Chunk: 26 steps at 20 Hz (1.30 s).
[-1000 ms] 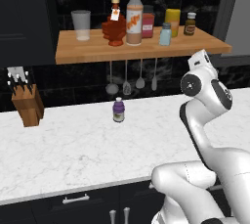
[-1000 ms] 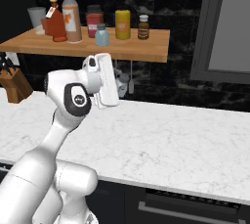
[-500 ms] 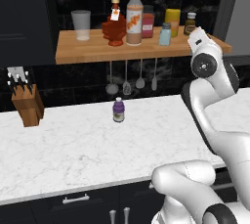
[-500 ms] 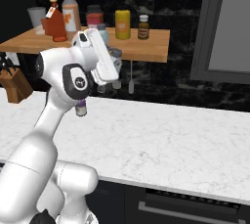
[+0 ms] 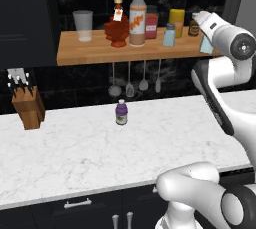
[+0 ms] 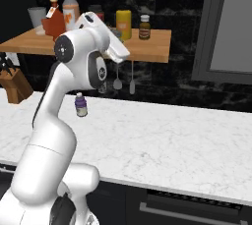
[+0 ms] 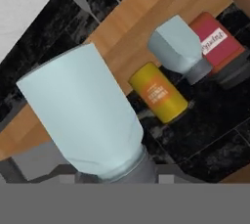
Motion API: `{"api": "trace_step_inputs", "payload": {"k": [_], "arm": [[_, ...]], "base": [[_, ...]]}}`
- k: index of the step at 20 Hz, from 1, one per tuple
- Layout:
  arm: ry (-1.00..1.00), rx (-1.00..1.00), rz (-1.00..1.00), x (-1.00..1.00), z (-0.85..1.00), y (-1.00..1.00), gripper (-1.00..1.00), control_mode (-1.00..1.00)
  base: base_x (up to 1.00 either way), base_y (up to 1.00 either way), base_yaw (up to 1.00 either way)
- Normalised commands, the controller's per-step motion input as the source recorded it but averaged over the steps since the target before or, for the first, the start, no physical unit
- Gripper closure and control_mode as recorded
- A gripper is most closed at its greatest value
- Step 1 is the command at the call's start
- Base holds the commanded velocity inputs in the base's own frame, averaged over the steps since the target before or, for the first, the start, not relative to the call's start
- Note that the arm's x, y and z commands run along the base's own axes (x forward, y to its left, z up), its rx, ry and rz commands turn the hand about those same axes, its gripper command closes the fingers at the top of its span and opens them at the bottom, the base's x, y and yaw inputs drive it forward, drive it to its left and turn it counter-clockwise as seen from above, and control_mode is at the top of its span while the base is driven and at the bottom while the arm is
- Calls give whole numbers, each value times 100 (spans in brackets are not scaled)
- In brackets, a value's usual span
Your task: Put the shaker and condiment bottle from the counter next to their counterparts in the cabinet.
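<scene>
Nearest, lower left of the hand view: gripper (image 7: 105, 176) clamped on the pale blue shaker (image 7: 85, 115), already well above the counter 1 second ago, now at the wooden cabinet shelf (image 5: 90, 53) at upper right. Means placement beside the counterpart shaker (image 7: 178, 47) comes next. Farther back, left base view adds the purple condiment bottle, still on the counter.

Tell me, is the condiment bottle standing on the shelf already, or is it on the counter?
On the counter. The condiment bottle stands upright on the counter, not on the shelf.
</scene>
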Motion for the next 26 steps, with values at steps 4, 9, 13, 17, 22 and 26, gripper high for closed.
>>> {"api": "trace_step_inputs", "payload": {"k": [4,9,13,17,22,26], "arm": [[1,-12,13,0,17,21,100,-100],[0,-17,14,13,-15,30,100,-100],[-3,-4,5,18,0,4,100,-100],[-16,-6,0,13,0,4,100,-100],[-6,0,0,30,0,13,100,-100],[0,0,1,52,0,2,100,-100]], "base": [[0,0,0],[0,0,0],[0,0,0],[0,0,0],[0,0,0],[0,0,0]]}}
